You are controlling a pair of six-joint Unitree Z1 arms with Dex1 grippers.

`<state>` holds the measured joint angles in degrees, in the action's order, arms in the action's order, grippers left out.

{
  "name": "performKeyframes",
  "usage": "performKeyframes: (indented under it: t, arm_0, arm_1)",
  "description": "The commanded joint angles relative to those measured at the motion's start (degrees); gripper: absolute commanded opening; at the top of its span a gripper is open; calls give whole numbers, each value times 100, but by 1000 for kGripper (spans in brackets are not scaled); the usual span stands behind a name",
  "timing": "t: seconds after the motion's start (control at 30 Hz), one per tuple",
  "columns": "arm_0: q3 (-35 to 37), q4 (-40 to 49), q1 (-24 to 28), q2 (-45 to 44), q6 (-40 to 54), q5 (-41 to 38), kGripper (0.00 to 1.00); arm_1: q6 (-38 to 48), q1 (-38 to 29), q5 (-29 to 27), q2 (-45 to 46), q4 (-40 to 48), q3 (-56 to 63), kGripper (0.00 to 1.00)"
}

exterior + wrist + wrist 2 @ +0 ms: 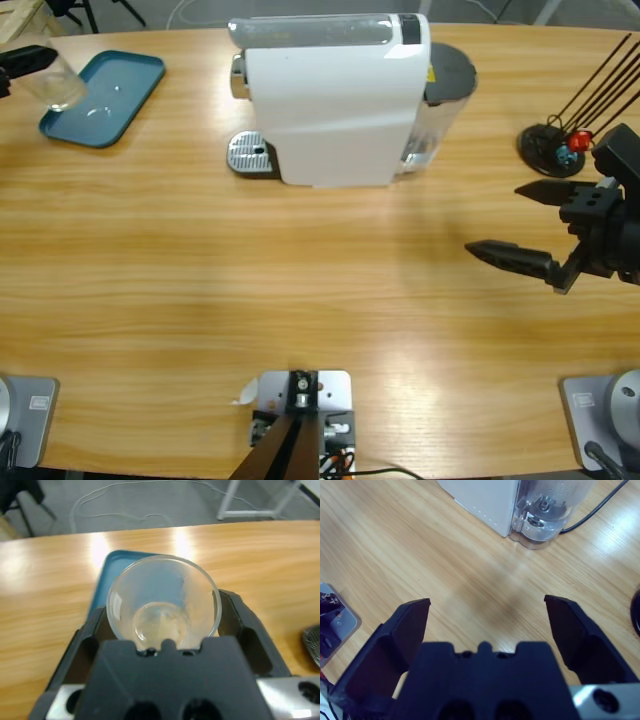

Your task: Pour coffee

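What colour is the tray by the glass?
Teal blue tray; the high view shows it best.

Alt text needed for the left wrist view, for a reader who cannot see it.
The left gripper clamps a clear tumbler, tilted toward the camera, with a shallow bit of pale coffee inside. Beneath it a blue tray lies on the wooden table; grey floor and cables show beyond.

The table (300, 290) was surfaced in light honey-brown wood with fine lengthwise grain. The machine (335, 100) was cased in white, with a black rear section and a perforated silver drip grille (250, 153). The tray (125, 85) was coloured teal-blue. The tumbler (164, 602) was rendered clear, with a pale yellowish coffee (161, 625) film. Both grippers (487, 615) were finished matt black.
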<state>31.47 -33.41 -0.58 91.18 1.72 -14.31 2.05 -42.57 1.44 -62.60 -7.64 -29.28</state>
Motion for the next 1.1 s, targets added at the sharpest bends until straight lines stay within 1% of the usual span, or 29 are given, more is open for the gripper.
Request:
performKeyframes:
  t: [0.03,0.2,0.5,0.57,0.6,0.67,0.7,0.73,0.93,1.1]
  arm_0:
    - [105,-706,242,1055,-44,32,402]
    - [178,-1070,242,1542,-37,-151,402]
    - [242,-1193,242,1987,118,-248,407]
    - [228,-1189,242,2080,118,-276,424]
    - [228,-1191,242,2134,118,-304,498]
    - [193,-1193,242,2217,111,-310,745]
    - [161,-1194,240,2229,115,-310,886]
    - [138,-1196,242,2227,118,-317,950]
    - [87,-1194,242,2104,101,-336,964]
    - [-103,-1112,242,1719,101,-325,964]
  arm_1:
    - [76,-49,-37,11,-57,33,1000]
    - [76,-51,-39,11,-38,36,1000]
    - [76,-49,-39,64,-10,54,998]
    - [76,-49,-39,64,-10,54,999]
    - [76,-49,-39,64,-10,54,999]
    - [76,-51,-39,64,-10,57,1000]
    - [76,-49,-39,64,-10,63,1000]
    - [76,-49,-39,67,-10,63,1000]
    - [76,-49,-39,81,-10,63,1000]
    - [76,-49,-39,64,-10,63,1000]
